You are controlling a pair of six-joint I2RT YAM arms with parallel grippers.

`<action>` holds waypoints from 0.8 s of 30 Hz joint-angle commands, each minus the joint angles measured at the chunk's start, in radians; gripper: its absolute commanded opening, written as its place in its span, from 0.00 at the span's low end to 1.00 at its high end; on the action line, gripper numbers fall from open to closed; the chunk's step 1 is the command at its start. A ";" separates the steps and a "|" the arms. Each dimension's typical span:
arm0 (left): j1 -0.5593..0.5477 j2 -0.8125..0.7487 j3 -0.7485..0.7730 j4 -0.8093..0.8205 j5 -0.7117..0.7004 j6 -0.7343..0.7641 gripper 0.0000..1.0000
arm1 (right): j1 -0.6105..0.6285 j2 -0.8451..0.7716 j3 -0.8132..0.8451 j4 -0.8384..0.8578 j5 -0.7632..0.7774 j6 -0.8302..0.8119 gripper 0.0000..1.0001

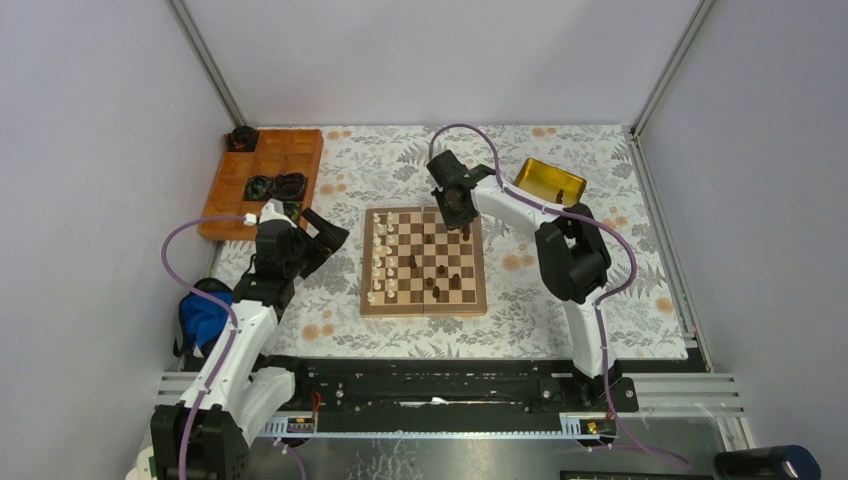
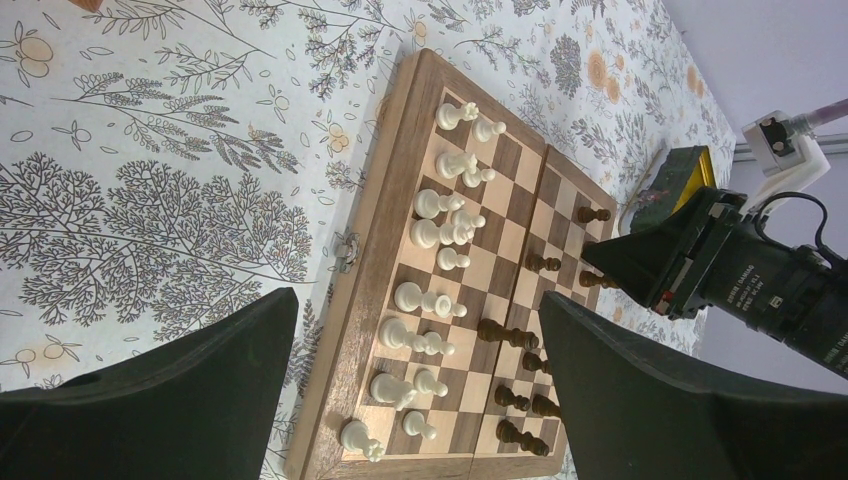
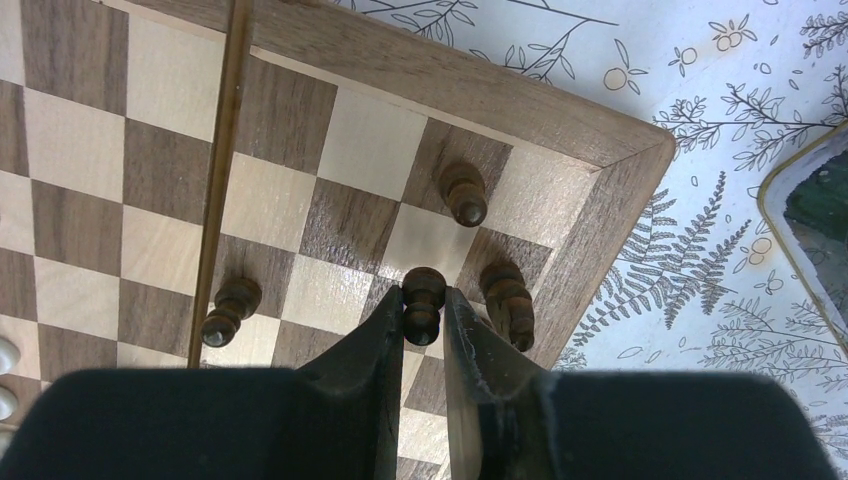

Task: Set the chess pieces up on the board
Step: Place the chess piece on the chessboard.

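Observation:
The wooden board (image 1: 424, 311) lies mid-table. Cream-white chess pieces (image 1: 380, 262) stand in two files along its left side, and several dark ones (image 1: 436, 282) are scattered over the right half. My right gripper (image 3: 423, 303) is shut on a dark pawn (image 3: 423, 290) at the board's far right corner (image 3: 600, 210), just over a square. Two more dark pieces (image 3: 463, 192) (image 3: 507, 298) stand close beside it. My left gripper (image 2: 418, 300) hangs wide open left of the board (image 2: 350, 330), holding nothing, with the white pieces (image 2: 430, 300) seen between its fingers.
An orange compartment tray (image 1: 262, 160) holding black rings (image 1: 277, 185) sits at the back left. A yellow dish (image 1: 549, 181) lies behind the right arm. A blue object (image 1: 205, 315) rests by the left arm. A floral cloth (image 1: 560, 290) covers the table.

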 commanded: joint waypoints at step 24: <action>0.010 0.000 0.001 0.020 -0.014 0.017 0.99 | -0.015 0.040 0.068 -0.010 -0.037 0.011 0.27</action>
